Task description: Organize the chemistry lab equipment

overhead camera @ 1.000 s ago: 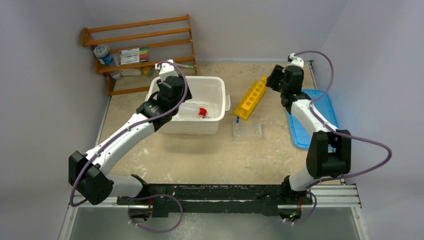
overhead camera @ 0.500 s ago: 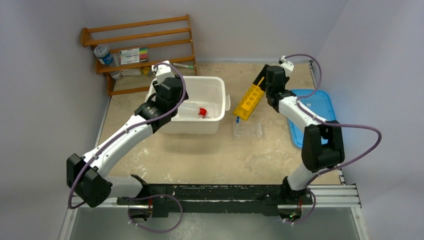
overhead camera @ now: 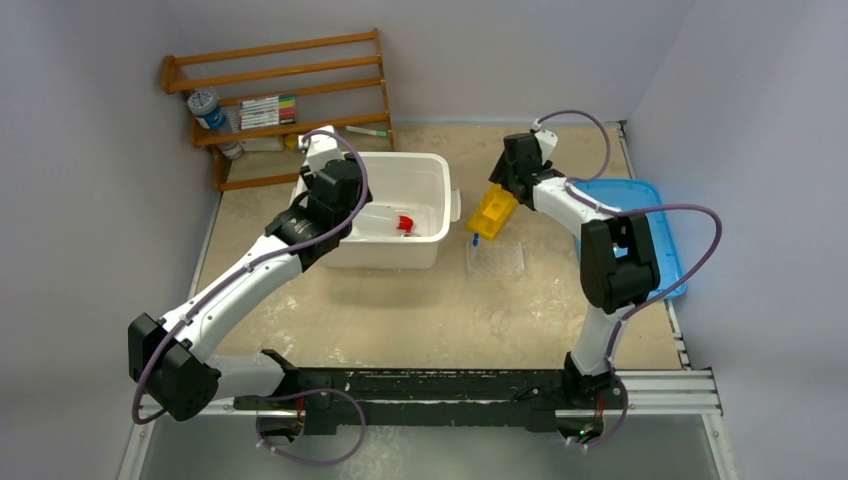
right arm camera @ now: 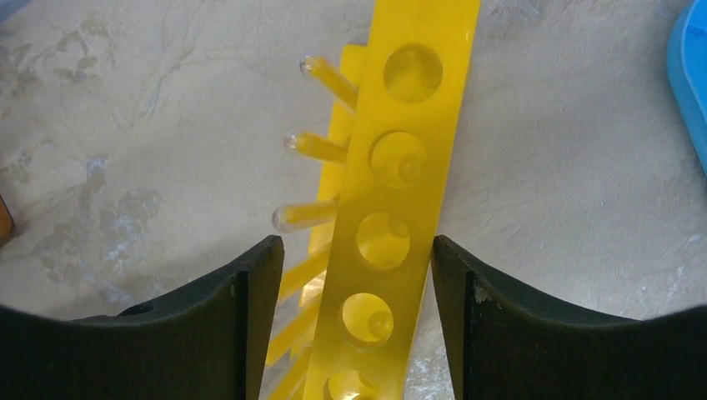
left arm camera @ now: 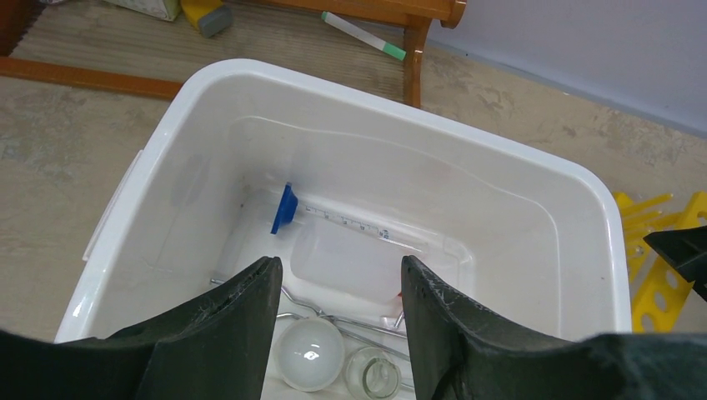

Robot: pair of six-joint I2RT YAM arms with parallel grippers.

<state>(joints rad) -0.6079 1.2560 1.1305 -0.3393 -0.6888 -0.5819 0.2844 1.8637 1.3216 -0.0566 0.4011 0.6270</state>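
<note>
My left gripper (left arm camera: 342, 271) hangs open over the white bin (left arm camera: 542, 167), holding nothing. In the bin lie the translucent squeeze bottle (left arm camera: 346, 262), with its red cap (overhead camera: 405, 222) showing in the top view. Beside it are the thin blue-ended tube (left arm camera: 285, 208), the metal tongs (left arm camera: 307, 313), a round clear dish (left arm camera: 309, 354) and a tiny glass jar (left arm camera: 373, 377). My right gripper (right arm camera: 354, 243) is open and straddles the yellow test-tube rack (right arm camera: 408, 167), with a gap only on the left side of the rack. The rack (overhead camera: 492, 212) lies right of the bin.
A clear well plate (overhead camera: 495, 260) lies in front of the rack, with a small blue piece (overhead camera: 475, 240) at its corner. A blue tray (overhead camera: 655, 215) lies at the right. The wooden shelf (overhead camera: 280, 100) at the back left holds markers (overhead camera: 267, 110). A green marker (left arm camera: 363, 35) lies behind the bin.
My right arm has swung left from beside the blue tray and now sits over the rack's far end. The left arm has shifted slightly left over the bin.
</note>
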